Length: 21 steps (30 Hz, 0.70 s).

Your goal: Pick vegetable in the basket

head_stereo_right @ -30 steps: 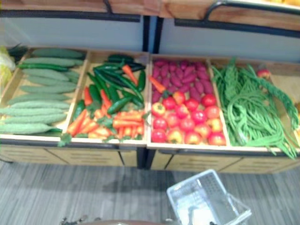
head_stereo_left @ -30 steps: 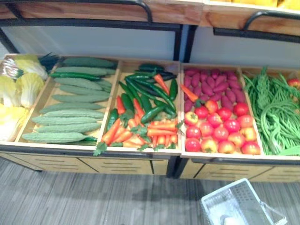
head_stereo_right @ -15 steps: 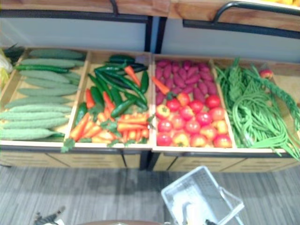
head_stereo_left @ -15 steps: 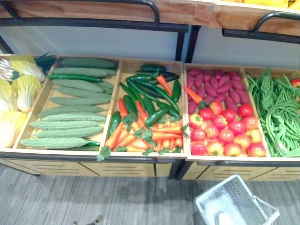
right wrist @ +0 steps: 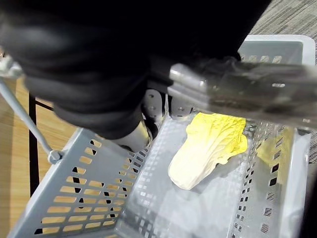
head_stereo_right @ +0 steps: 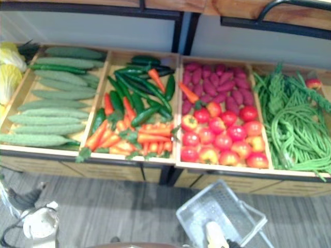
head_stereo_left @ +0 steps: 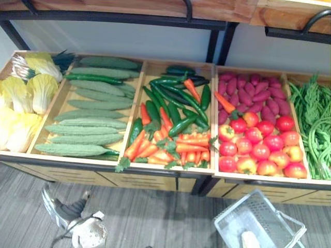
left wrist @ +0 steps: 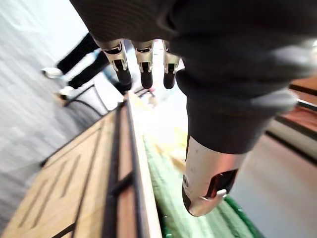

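A grey plastic basket (head_stereo_left: 269, 219) hangs low in front of the vegetable stand, with one pale yellow napa cabbage (right wrist: 210, 148) lying on its floor. In the right wrist view my right hand (right wrist: 148, 106) has its fingers curled round the basket's handle (right wrist: 242, 89). My left hand (head_stereo_left: 64, 212) is low at the left, in front of the stand's wooden edge (left wrist: 133, 163). Its fingers (left wrist: 144, 67) are straight and hold nothing. More napa cabbages (head_stereo_left: 26, 101) lie in the stand's leftmost bin.
The stand's bins hold long green gourds (head_stereo_left: 88, 119), carrots and green peppers (head_stereo_left: 170, 129), purple sweet potatoes (head_stereo_left: 256, 93), tomatoes (head_stereo_left: 258, 150) and long beans (head_stereo_left: 315, 124). A dark rail and shelf (head_stereo_left: 119, 18) run above. A person's legs (left wrist: 81, 64) show beyond the stand.
The camera has shifted, sliding the stand to the right in the picture. My left hand has risen into view at the lower left. The basket still hangs from my right hand.
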{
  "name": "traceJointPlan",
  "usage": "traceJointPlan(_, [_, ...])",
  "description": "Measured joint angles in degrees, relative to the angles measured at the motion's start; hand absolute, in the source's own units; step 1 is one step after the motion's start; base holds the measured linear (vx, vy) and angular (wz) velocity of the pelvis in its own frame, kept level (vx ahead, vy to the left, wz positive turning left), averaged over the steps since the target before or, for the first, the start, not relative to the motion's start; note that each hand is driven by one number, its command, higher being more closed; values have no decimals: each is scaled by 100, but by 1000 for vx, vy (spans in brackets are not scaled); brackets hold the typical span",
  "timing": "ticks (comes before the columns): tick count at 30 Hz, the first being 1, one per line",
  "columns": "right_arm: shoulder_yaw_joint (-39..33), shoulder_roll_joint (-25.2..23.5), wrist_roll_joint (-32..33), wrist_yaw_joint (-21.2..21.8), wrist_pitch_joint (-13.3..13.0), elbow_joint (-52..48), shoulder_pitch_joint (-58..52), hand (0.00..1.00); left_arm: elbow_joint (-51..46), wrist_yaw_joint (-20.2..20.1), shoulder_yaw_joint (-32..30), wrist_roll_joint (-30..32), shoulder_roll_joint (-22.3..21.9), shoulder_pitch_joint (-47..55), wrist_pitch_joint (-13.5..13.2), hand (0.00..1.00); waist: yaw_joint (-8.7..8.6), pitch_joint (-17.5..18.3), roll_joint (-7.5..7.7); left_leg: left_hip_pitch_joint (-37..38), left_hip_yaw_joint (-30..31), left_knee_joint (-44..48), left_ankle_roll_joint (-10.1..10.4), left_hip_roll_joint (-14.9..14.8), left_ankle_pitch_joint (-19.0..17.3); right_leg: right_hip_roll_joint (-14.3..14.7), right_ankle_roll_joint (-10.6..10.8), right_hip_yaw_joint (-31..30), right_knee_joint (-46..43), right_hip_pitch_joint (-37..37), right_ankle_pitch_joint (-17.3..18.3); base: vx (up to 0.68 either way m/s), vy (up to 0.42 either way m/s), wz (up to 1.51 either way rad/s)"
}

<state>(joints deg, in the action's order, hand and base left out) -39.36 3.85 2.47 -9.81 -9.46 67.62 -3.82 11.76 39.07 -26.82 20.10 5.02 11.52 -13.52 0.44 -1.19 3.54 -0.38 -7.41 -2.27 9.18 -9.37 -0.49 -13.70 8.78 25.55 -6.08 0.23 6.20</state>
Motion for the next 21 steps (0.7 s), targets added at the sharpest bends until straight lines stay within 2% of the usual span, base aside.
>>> traceJointPlan(2, [95,89,-16,1,1,0,-1,100,-275,-27,404,410,736,-24,-97,0,-22,0,-79,17,-89,62,-44,-7,-31,1,0,-118,-2,-16,0,20,10,-16])
traceJointPlan(5, [239,226,-27,14,1,-33,-1,100,-521,-274,712,606,1477,-36,-277,0,-25,0,-161,28,-229,165,-79,-17,-107,-1,7,-286,-15,-91,-4,12,10,-29])
traceJointPlan(7, [413,392,-53,49,1,-129,-61,100,-560,-754,1000,607,2135,-96,-526,0,-49,15,-278,28,-333,327,-83,-23,-222,-16,21,-420,-15,-119,-13,23,15,-33])
traceJointPlan(9, [523,532,-221,55,1,-176,-97,100,-592,-1169,1374,596,2706,-273,-673,0,-68,1,-328,14,-464,536,-75,-17,-270,-75,28,-564,-21,-142,-44,25,12,-31])
traceJointPlan(10, [560,559,-246,59,1,-187,-95,100,-595,-1297,1473,588,2826,-333,-723,0,-73,7,-344,-32,-472,649,-68,-24,-290,-89,12,-602,-21,-165,-85,26,58,-35])
traceJointPlan(11, [633,577,-249,96,0,-239,-43,100,-585,-1548,1765,601,3104,-511,-838,0,-64,-47,-293,-397,-457,1322,-21,3,-395,-214,-34,-720,-22,-202,-246,-8,70,-24])
traceJointPlan(12, [656,590,-252,111,-3,-250,-38,100,-594,-1612,1879,604,3182,-549,-904,0,-83,-95,-216,-466,-462,1241,-22,54,-570,-275,-36,-752,-17,-198,-276,-30,83,-22])
traceJointPlan(13, [665,750,-257,137,-18,-252,-40,100,-646,-1766,2066,606,3247,-585,-1021,0,-165,-42,-454,-379,-452,433,-245,62,-96,-199,-33,-746,-29,-212,-325,-34,57,-15])
traceJointPlan(15, [659,858,-268,168,-18,-227,-42,100,-635,-1930,2340,606,3467,-712,-1099,0,-181,-32,-599,-224,-608,212,-188,34,-107,-172,-12,-843,-62,-240,-315,47,82,-22])
traceJointPlan(18, [628,785,-381,168,-19,-199,-50,100,-632,-2273,3022,601,4175,-1015,-1126,0,-190,-86,-472,-133,-619,230,-188,18,-108,-200,1,-994,-405,-341,-327,47,37,-10])
traceJointPlan(19, [595,795,-431,162,-41,-257,-55,100,-628,-2412,3231,597,4211,-1091,-1149,0,-198,-144,-572,-42,-621,248,-186,-151,-105,-158,7,-1093,-1016,-681,-243,13,-38,-14])
traceJointPlan(20, [588,799,-437,163,-62,-311,-93,100,-617,-2469,3362,590,4234,-1154,-1159,0,-194,-156,-629,-22,-623,250,-184,-228,-104,-80,-58,-1197,-1040,-760,-150,-24,-44,-12])
traceJointPlan(21, [616,775,-471,176,-63,-398,-178,100,-601,-2593,3549,587,4328,-1293,-1212,0,-184,-94,-531,-11,-680,255,-174,-244,-101,76,17,-1255,-181,-654,-332,-32,-43,7])
